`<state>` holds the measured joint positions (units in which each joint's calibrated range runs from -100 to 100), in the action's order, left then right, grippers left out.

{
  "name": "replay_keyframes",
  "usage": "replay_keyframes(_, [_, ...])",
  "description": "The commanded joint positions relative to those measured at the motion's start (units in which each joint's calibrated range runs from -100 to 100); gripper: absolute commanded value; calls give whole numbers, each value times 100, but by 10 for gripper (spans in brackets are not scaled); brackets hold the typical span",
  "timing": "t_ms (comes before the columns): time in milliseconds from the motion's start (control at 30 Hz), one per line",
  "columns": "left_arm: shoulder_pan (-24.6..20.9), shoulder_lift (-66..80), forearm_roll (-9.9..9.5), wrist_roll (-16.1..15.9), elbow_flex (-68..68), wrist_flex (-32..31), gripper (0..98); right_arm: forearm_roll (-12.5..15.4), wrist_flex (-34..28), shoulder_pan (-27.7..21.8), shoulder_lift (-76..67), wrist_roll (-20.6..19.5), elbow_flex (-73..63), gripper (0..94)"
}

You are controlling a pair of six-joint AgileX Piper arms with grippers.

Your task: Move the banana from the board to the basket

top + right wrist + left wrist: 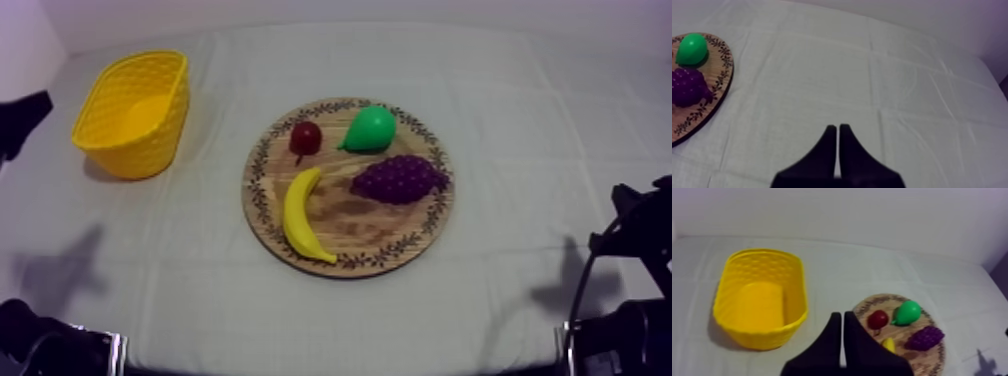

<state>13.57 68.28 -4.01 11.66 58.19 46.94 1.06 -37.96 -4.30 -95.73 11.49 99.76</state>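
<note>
On the round wooden board (372, 228) at the middle of the table, the banana (298, 215) lies on the side nearer the yellow basket (150, 140), which stands well apart at the far left on the grey-white cloth (520, 120). The top view takes in the whole curved banana, with the small red fruit (306, 137) beyond it, the pear (370, 128) beside that, and the grapes (398, 179) to its right. In the left wrist view the banana is mostly hidden behind a finger, so that just a yellow bit of it peeps out. There the left gripper (839, 315) has its fingers pressed together in a narrow wedge, holding nothing, high up at the far left of the table. The right wrist view cuts the board off, leaving its rim, pear and grapes. The right gripper (837, 127) is likewise pressed together over bare cloth.
</note>
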Motion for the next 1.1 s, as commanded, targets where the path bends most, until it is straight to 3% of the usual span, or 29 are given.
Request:
replay_keyframes(0, [271, -607, -27, 65, -806, 124, 1, -1, -2, 1, -2, 1, 2, 3])
replay_keyframes(567, [1504, -3149, -95, 613, -2879, 930, 5, -1, -2, 1, -2, 1, 2, 3])
replay_keyframes(767, [1991, -3743, -286, 1053, -3212, 1244, 13, -1, -2, 1, -2, 1, 2, 3])
replay_keyframes(1067, [2201, -4535, -262, 1353, -3131, 1402, 18, -1, -2, 1, -2, 1, 2, 3])
